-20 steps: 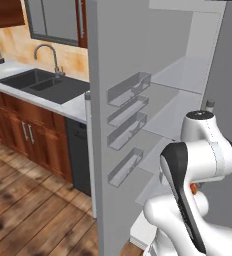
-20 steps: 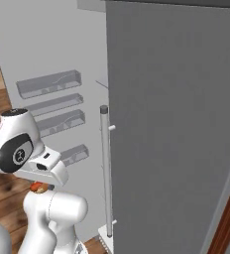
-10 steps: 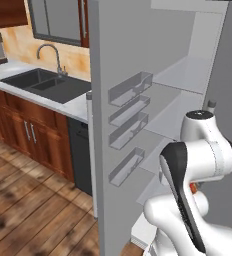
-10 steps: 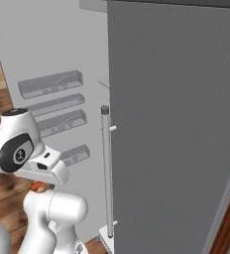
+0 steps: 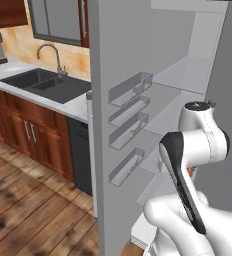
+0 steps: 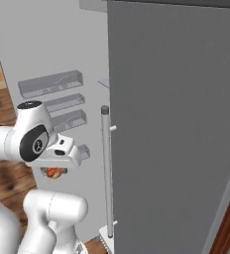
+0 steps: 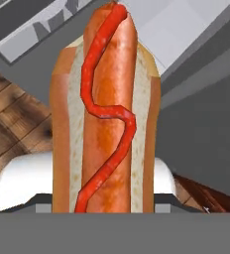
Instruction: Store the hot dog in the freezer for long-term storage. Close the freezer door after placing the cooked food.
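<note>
I have the hot dog (image 7: 107, 114) clamped in my end effector (image 6: 55, 172), its long axis running crosswise to the fingers, low beside the open freezer door (image 5: 115, 75), with the freezer (image 5: 180, 75) shelves ahead and above.

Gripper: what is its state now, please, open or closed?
Gripper: closed on the hot dog, held in front of the open freezer.
</note>
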